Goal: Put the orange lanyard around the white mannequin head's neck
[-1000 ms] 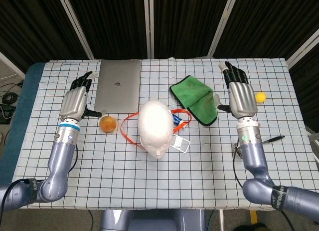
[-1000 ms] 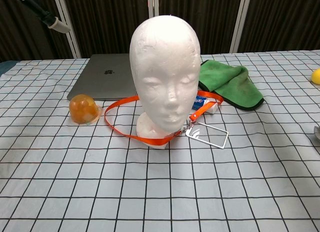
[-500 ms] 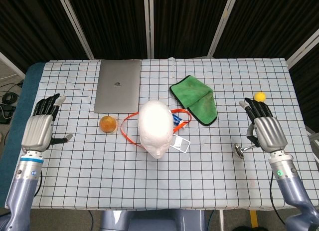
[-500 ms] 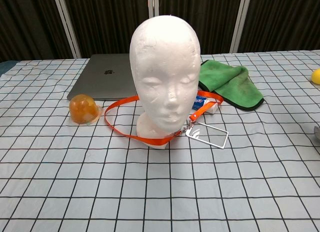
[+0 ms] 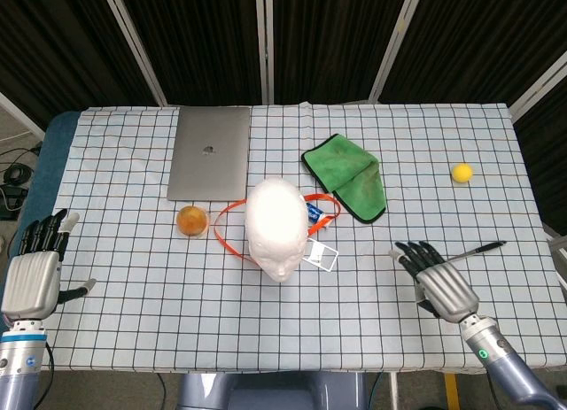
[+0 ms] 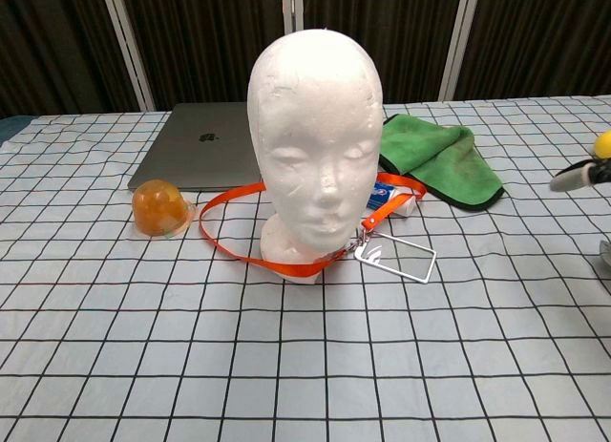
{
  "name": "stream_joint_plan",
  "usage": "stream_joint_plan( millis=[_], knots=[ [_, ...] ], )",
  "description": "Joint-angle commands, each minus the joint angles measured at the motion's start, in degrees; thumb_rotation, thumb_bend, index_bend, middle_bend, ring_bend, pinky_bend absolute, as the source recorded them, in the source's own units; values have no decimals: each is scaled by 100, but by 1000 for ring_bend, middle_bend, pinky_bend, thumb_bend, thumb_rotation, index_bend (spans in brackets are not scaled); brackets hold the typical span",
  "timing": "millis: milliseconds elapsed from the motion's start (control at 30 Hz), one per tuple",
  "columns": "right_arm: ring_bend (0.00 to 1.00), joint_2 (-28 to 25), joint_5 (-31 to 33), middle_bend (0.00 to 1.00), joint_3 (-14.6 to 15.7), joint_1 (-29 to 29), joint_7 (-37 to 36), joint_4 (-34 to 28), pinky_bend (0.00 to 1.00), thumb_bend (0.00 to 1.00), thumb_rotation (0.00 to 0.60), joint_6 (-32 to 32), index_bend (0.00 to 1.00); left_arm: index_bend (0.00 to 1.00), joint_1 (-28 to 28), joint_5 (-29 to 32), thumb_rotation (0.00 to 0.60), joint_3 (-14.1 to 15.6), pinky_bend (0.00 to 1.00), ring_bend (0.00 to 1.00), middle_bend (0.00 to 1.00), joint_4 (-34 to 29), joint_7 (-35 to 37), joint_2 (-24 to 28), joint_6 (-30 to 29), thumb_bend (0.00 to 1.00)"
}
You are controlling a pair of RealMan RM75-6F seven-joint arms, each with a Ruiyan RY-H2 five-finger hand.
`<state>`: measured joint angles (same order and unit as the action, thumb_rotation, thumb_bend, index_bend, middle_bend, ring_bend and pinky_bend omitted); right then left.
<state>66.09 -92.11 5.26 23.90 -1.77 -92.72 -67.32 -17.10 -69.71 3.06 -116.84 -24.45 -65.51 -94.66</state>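
1. Left hand (image 5: 34,273): at the near left bench edge, fingers apart and holding nothing; well apart from the lanyard.
2. Right hand (image 5: 438,282): low over the near right of the bench (image 5: 177,304), fingers spread and empty; a fingertip shows at the right edge of the chest view.
3. Badge holder (image 6: 396,256): clear sleeve lying flat just to the right of the head's base, clipped to the lanyard's front end.
4. Head (image 6: 315,136): white mannequin, upright at bench centre, face toward the robot.
5. Lanyard (image 6: 229,251): orange loop encircling the base of the neck, resting on the bench around it and trailing left. Judged: the task appears still under way, which would explain the right hand coming down.
6. Orange dome (image 6: 159,209): just left of the loop.
7. Pen (image 5: 478,248): beyond the right hand.
8. Green cloth (image 5: 348,175) and laptop (image 5: 209,153): behind the head.
9. Yellow ball (image 5: 462,172): far right.
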Motion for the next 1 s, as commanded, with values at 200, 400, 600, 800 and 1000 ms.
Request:
stream_joint_plan(
  millis=[200,400,600,800,1000],
  knots=[
    [0,1038,30,86,-278,416,527,502,82,1000,600,617,145,0,128,-28,600,-123,0,0,0,97,87,-15,140,0],
    [0,1650,401,84,-547,688,905,566,82,1000,600,1076,144,0,170,41,600,-228,0,0,0,187,19,-40,294,0],
    [0,1967,842,84,-693,860,1231,671,82,1000,600,1473,144,0,199,78,600,-308,0,0,0,247,-72,-114,401,0],
    [0,2106,1074,85,-708,899,1432,759,82,1000,600,1601,144,0,220,129,600,-392,0,0,0,270,-72,-125,492,0],
    [0,2109,1225,99,-697,923,1517,803,86,1000,600,1686,144,0,254,105,600,-430,0,0,0,259,-79,-125,567,0]
  ],
)
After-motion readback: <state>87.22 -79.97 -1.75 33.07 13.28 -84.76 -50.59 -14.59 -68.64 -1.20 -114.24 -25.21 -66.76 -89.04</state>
